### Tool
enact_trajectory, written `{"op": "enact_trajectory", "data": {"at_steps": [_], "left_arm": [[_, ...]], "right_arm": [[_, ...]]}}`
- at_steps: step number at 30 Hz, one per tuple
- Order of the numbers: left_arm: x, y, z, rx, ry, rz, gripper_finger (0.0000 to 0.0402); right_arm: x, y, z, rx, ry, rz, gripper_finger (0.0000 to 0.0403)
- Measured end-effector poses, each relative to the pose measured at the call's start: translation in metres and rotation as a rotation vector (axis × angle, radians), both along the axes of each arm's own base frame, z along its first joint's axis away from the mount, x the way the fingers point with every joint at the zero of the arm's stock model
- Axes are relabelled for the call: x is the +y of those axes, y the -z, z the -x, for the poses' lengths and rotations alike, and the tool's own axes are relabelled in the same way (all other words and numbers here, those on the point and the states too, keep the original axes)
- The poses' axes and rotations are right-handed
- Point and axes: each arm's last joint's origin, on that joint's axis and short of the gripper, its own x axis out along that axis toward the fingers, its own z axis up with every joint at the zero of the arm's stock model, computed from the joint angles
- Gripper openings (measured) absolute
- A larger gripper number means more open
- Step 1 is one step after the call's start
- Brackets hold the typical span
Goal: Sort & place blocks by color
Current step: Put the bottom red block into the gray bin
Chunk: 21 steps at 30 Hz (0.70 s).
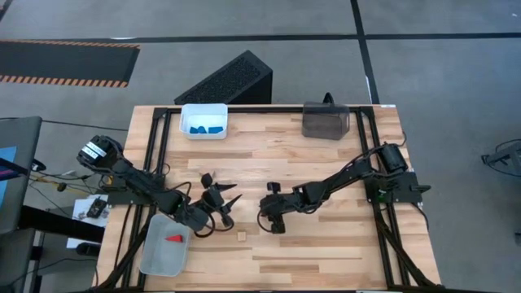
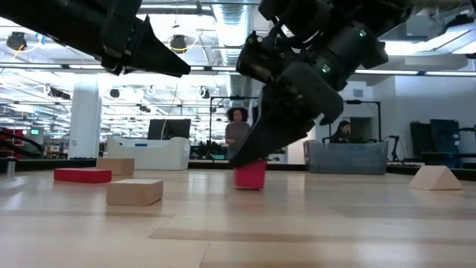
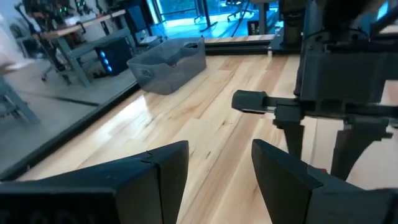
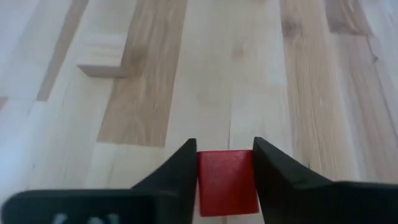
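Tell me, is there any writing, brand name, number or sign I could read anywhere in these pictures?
None can be read: no text shows on the blocks such as the red block, the white bin, the grey bin or the arms.

The high view looks straight down on the whole table [image 1: 326,244], well above it. The low view sits at tabletop height, facing level across the boards into the room. The right wrist view looks steeply down, very near a red block [image 4: 226,182], which the low view shares at 6 o'clock of centre [image 2: 251,174]. The left wrist view faces across the table toward a grey bin [image 3: 169,62] at 11 o'clock.
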Motion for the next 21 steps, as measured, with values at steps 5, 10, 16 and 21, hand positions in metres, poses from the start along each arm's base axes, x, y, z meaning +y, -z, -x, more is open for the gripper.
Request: {"op": "enact_trajectory", "data": {"at_steps": [5, 10, 16, 21], "left_arm": [[-0.002, -0.006, -0.003, 0.008, 0.031, -0.057, 0.0168], [-0.013, -0.016, -0.008, 0.027, 0.142, -0.087, 0.0168], [-0.020, -0.018, -0.008, 0.038, 0.210, -0.115, 0.0168], [-0.023, -0.009, -0.016, 0.025, 0.284, -0.103, 0.0168]], "right_arm": [[0.002, -0.004, 0.000, -0.026, 0.002, -0.014, 0.0094], [-0.001, -0.008, 0.027, -0.106, -0.032, -0.062, 0.0077], [-0.029, -0.026, 0.070, -0.365, -0.050, -0.241, 0.0040], [-0.040, -0.030, 0.083, -0.492, -0.069, -0.338, 0.0014]]}}
